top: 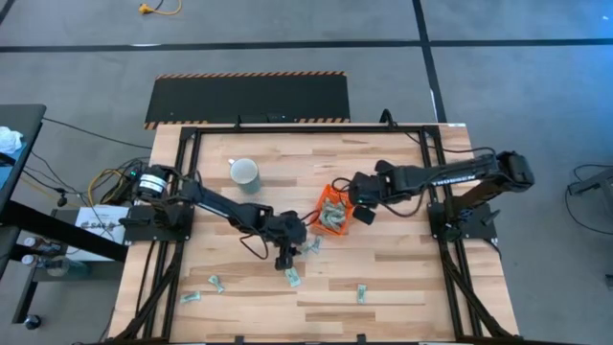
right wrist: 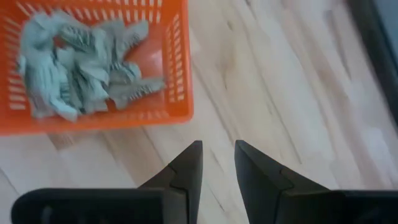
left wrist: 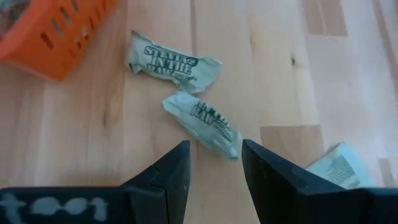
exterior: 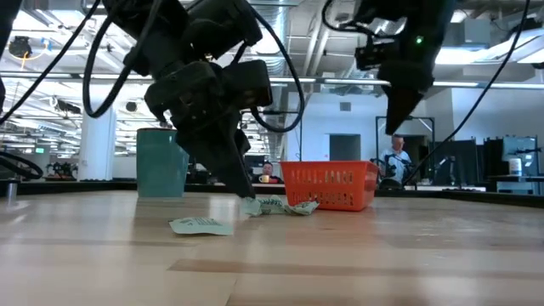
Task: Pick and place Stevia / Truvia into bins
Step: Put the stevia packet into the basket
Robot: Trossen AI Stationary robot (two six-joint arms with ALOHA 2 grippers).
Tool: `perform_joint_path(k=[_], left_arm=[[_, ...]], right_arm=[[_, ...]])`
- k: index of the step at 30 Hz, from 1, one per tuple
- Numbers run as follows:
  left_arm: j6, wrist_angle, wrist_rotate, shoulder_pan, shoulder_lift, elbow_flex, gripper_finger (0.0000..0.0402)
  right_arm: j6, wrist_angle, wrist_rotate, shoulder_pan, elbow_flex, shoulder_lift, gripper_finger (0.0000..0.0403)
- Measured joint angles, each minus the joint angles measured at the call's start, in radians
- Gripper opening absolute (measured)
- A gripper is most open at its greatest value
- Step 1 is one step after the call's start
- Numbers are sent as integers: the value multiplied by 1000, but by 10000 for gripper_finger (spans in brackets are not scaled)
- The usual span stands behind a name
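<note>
Pale green-and-white paper Stevia sachets lie partly heaped in the square bright-orange plastic basket (top: 334,212) and partly loose on the pale wooden table (top: 402,287).

Two crumpled sachets (left wrist: 199,115) rest just beside the basket's corner, one (left wrist: 174,60) nearer it, the other directly ahead of the left gripper (left wrist: 214,163), whose jaws stand spread and empty, low over the wood. More loose sachets are scattered toward the table's near edge (top: 362,293), well apart from the basket. The right gripper (right wrist: 217,163) hovers beside the basket, its fingers slightly parted, holding nothing. A pale blue-white mug (top: 245,173) stands on the table apart from the basket.
</note>
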Motion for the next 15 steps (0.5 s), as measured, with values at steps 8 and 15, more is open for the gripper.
perform_joint_path(k=[8,15], left_arm=[[34,-38,-165,-75,41,58,133],[79,-37,-233,-95,72,85,133]], right_arm=[[198,-126,144,118,-1,-74,88],[399,-206,239,240,-1,-107,88]])
